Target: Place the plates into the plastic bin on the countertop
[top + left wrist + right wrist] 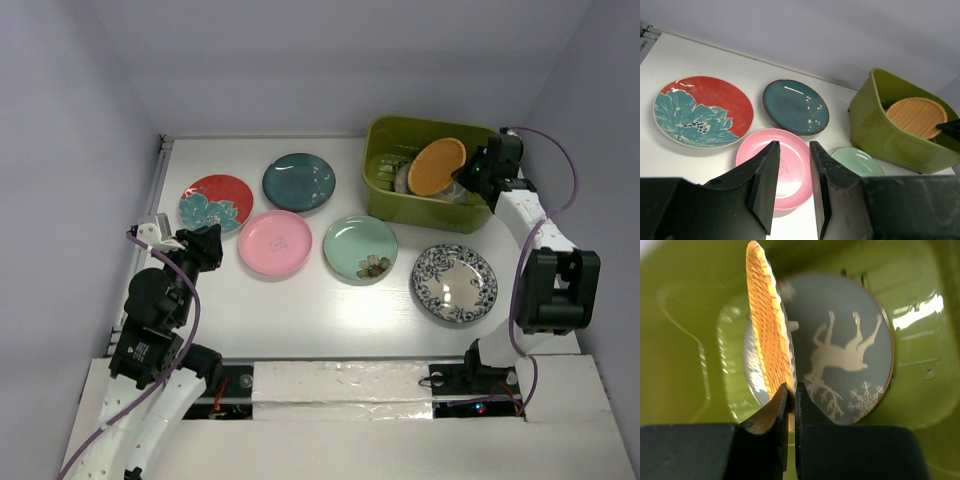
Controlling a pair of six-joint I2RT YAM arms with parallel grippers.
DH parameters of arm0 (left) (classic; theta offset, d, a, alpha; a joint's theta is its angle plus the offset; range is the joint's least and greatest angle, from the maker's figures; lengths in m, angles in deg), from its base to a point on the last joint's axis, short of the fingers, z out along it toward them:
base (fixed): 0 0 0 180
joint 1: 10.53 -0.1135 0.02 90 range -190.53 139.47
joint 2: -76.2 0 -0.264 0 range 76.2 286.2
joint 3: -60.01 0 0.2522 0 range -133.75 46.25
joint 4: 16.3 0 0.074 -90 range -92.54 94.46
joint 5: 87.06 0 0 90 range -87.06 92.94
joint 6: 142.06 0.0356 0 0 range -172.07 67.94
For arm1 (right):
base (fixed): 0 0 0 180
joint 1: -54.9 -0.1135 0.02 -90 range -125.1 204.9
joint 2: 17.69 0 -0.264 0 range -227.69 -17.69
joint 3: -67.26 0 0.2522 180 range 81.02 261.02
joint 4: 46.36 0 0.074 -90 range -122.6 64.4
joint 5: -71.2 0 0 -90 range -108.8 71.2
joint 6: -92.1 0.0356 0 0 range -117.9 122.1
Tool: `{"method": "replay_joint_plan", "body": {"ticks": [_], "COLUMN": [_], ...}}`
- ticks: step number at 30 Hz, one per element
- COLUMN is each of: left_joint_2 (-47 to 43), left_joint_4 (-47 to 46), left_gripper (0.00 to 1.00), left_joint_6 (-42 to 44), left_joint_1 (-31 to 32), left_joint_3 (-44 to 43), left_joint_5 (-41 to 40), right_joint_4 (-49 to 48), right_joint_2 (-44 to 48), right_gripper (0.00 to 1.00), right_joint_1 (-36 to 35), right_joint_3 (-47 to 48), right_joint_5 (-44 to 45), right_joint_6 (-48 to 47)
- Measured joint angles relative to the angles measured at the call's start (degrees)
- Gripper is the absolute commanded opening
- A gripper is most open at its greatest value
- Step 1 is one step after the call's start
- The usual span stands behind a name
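We are seeing the right tool (790,390) pinching the near rim of the orange plate (767,335), with both fingers pressing tight on the edge. In the wrist view this plate is showing edge-on, and its surface is ribbed with fine ridges. From above it is tilting inside the walls of the olive-green plastic bin (385,200), which is sitting at the far right of the white worktop (300,320).

Behind the orange plate, the grey plate (850,340) is lying in the bin, showing a white deer and a snowflake. We cannot tell whether it is lying flat or leaning.

We are counting five more plates resting on the worktop outside the bin. The red plate (216,203), with its large teal flower, is sitting at the far left. The dark teal plate (298,182), speckled with small white blossoms, is lying just beside it to the right. The pink plate (275,242) is sitting nearer the arms, close to the left one. The mint green plate (360,247), with a dark flower near its edge, is lying just right of the pink one. The white-and-blue patterned plate (455,283) is resting in front of the bin.

The left tool (793,145) is hovering near the worktop's left side. Its fingers are standing apart with nothing between them, and they are pointing towards the pink plate.
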Motion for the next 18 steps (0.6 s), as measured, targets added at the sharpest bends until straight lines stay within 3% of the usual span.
{"method": "replay_joint_plan", "body": {"ticks": [5, 12, 18], "left_joint_2": [0.0, 0.0, 0.3], "left_joint_4": [0.0, 0.0, 0.0], "left_gripper": [0.28, 0.28, 0.27], "left_joint_6": [0.0, 0.0, 0.0], "left_joint_1": [0.0, 0.3, 0.5], "left_joint_3": [0.0, 0.0, 0.0], "left_joint_5": [0.4, 0.9, 1.0], "right_joint_4": [1.7, 1.0, 0.7], "right_joint_2": [-3.9, -2.5, 7.8], "right_gripper": [0.25, 0.69, 0.73], "right_joint_1": [0.3, 0.3, 0.3], "right_joint_3": [0.3, -1.4, -5.2], "right_joint_5": [-2.3, -1.9, 0.2], "right_joint_6": [-0.3, -0.3, -0.6]}}
